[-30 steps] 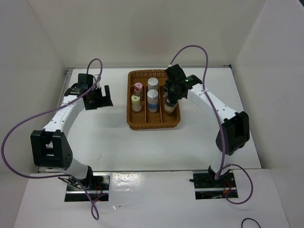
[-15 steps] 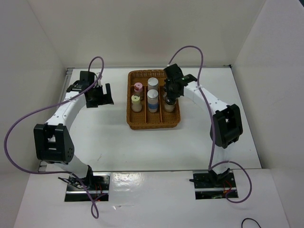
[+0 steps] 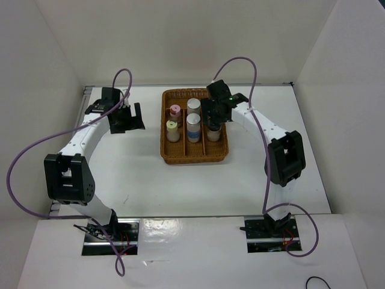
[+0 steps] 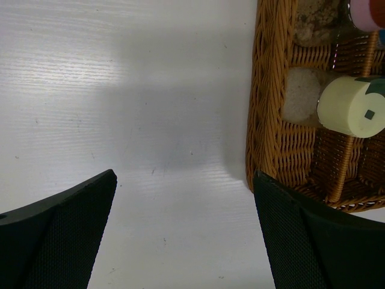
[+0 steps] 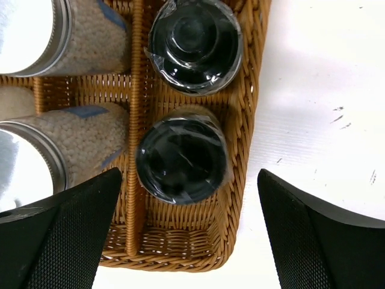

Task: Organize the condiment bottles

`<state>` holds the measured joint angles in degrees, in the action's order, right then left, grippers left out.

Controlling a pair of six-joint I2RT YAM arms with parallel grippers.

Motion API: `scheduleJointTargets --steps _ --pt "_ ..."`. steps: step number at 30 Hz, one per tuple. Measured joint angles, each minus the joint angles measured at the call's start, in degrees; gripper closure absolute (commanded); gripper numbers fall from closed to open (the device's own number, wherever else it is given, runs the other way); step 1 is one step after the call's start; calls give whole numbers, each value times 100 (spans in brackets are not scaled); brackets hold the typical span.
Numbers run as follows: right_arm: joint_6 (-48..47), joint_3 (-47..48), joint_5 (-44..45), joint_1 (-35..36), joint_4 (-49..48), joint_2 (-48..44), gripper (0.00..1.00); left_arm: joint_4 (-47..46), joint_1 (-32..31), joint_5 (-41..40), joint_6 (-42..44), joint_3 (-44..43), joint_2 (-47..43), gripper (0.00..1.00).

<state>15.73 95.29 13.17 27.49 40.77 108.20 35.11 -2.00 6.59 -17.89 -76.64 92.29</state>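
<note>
1. Brown wicker, three lanes: logged as the tray (image 3: 194,161), toward the far edge of the worktop (image 4: 120,90), midway between its left and right edges.
2. Counted six condiment bottles, all upright inside the tray, two per lane.
3. Left lane: found the pink-capped jar (image 3: 175,111) toward the far rim and the pale-yellow-capped jar (image 3: 172,126) in front of it.
4. Middle lane: found both silver-white-capped jars (image 3: 193,105), one behind the other.
5. Right lane: found both black-capped jars (image 5: 195,45), the nearer one (image 5: 182,159) closer to the tray's near right corner.
6. Read the layout as sorting by jar type, like beside like, with dividers keeping the pairs apart.
7. Found the right gripper (image 5: 189,171) above the right lane, jaws spread wide on either side of the nearer black-capped jar, touching nothing. Jar stands free on the tray floor.
8. Found the left gripper (image 4: 183,174) raised over bare worktop just beside the tray's left wall, fully spread and empty; probably parked there to stay clear.
9. Judged the task essentially complete: no jar outside the tray.
</note>
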Motion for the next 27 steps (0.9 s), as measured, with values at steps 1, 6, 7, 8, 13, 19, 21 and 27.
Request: scheduleJointTargets --steps 1,6,7,8,13,19,21,27 --pt "11 -2 24 0 4 -33 2 -2 0 20 0 0 0 0" --pt "151 -26 319 0 44 -579 2 -7 0 94 -2 0 -13 0" --pt "181 -63 376 0 31 -756 2 -9 0 114 -2 0 -26 0" --pt "229 -173 433 0 -11 -1023 2 -11 0 127 -4 0 -52 0" --pt "420 -962 640 -44 -260 -2618 2 -87 0 164 -31 83 -476 0" --pt "616 -2214 787 -111 -608 -4166 2 -216 0 205 -37 531 -1244 0" --pt "658 -2555 844 -111 -610 -4393 2 -229 0 216 -48 616 -1333 0" --pt "721 -3176 898 -111 -608 -4819 2 -264 -63 382 -83 817 -1368 0"
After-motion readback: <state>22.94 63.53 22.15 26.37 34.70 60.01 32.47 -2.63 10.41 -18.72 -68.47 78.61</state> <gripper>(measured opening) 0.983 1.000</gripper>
